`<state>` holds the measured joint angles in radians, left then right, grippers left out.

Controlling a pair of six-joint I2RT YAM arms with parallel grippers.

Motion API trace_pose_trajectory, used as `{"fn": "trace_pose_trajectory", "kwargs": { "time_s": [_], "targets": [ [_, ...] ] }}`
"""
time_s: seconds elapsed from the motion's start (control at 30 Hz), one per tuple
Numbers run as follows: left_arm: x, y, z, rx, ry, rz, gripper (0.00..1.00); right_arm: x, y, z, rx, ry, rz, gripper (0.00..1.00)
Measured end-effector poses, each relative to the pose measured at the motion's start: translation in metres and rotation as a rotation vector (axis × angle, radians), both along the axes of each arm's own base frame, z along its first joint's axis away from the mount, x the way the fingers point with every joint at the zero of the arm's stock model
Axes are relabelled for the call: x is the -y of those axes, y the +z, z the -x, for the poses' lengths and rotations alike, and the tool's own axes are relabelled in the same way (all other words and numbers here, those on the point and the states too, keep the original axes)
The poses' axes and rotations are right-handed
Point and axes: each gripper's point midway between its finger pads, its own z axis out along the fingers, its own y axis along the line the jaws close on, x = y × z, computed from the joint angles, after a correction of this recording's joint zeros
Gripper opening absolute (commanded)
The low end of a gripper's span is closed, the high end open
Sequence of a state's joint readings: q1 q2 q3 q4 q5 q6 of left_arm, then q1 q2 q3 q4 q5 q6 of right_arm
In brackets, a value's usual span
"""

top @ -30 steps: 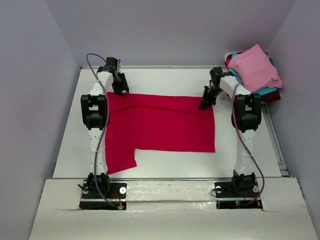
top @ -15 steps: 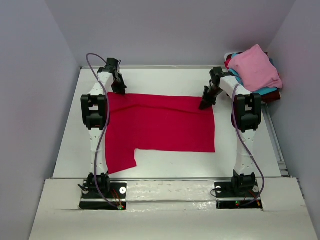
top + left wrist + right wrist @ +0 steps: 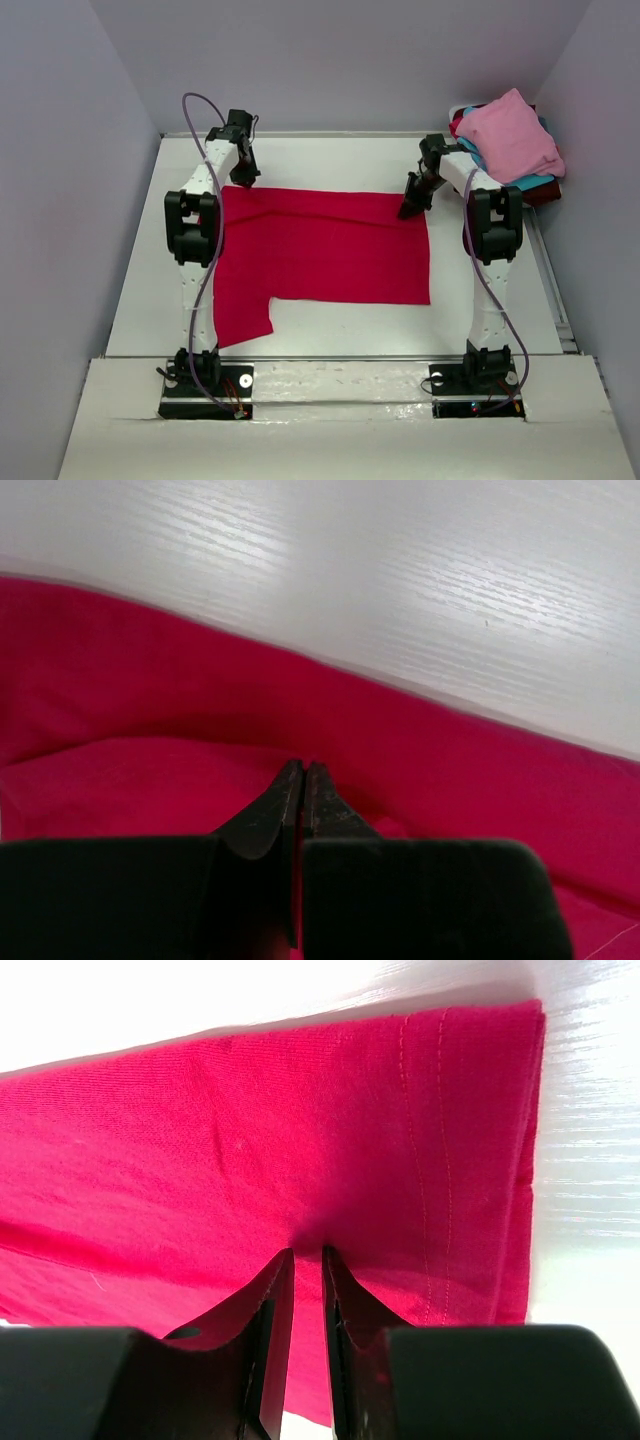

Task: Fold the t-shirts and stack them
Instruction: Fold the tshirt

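Red shirt (image 3: 325, 255): flat on desk (image 3: 340, 325), centre of frame, sleeve at lower left, long axis left to right.
2 hands sit on its far edge.
Left hand (image 3: 246, 180): upper-left corner, pressed together on the cloth; whether it has caught any is unclear.
Right hand (image 3: 410, 208): upper-right corner, fingers part open over the cloth, pinching nothing.
The coming fold likely draws the far edge nearward.
Pile (image 3: 510, 140): upper right, nearer the right hand.

No text, label, brand, number or sign can be read in any view. The crimson-red t-shirt (image 3: 330, 250) shows only plain cloth and stitching, and so does the pile of folded shirts (image 3: 510, 140) off the crimson-red t-shirt's far right corner. The white worktop (image 3: 330, 160) around it bears no marking.
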<state>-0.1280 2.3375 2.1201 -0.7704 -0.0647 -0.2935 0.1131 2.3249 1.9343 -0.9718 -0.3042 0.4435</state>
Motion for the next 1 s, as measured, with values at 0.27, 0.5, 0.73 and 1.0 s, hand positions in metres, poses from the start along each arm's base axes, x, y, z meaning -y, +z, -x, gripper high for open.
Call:
{"fn": "trace_pose_trajectory", "kwargs": {
  "time_s": [0.27,0.5,0.73,1.0],
  "targets": [
    [0.005,0.027,0.024,0.008,0.007,-0.050,0.06,-0.002,0.001,0.000,0.000,0.004,-0.010,0.23],
    [0.017,0.018,0.064,-0.060,0.014,-0.055,0.06,-0.003,0.001,0.001,-0.001,0.007,-0.020,0.24],
    [0.043,0.007,0.108,-0.118,-0.001,-0.041,0.06,-0.006,0.003,0.001,-0.003,0.011,-0.035,0.23],
    [0.061,0.003,0.142,-0.137,0.013,-0.009,0.06,-0.007,0.003,0.002,-0.003,0.016,-0.043,0.23]
  ]
}}
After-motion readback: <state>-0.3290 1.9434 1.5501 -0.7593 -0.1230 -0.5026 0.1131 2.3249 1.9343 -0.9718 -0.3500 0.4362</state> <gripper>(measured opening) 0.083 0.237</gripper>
